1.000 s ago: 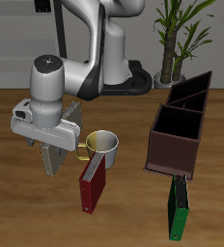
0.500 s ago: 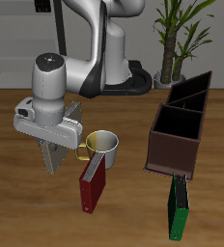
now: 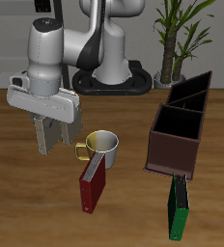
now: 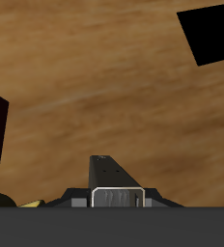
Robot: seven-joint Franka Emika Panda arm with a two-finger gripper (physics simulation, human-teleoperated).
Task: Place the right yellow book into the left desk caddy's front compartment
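Above the wooden surface (image 3: 17, 183), away from its front edge, the end effector (image 3: 52, 143) hangs with its fingers pointing down and pressed onto the right yellow book (image 3: 55, 128), which is held upright and clear of the surface. Its grey-tan cover faces the exterior camera. Just beside the held book, toward the left desk caddy (image 3: 174, 147), stands another grey-tan book, and beyond it a metallic mug (image 3: 102, 145) with a yellow handle. A dark red book (image 3: 93, 183) stands upright by the mug on the side nearer the front edge. The caddy lies well apart from the end effector, open-topped, its reddish-brown end face turned toward the front edge and its dividers visible. A green book (image 3: 179, 207) stands on edge just before that face. A potted plant (image 3: 177, 34) rises behind the caddy. From the wrist camera the held book (image 4: 114, 179) appears as a dark wedge over bare wood grain; two black shapes at the frame's margins cannot be identified.
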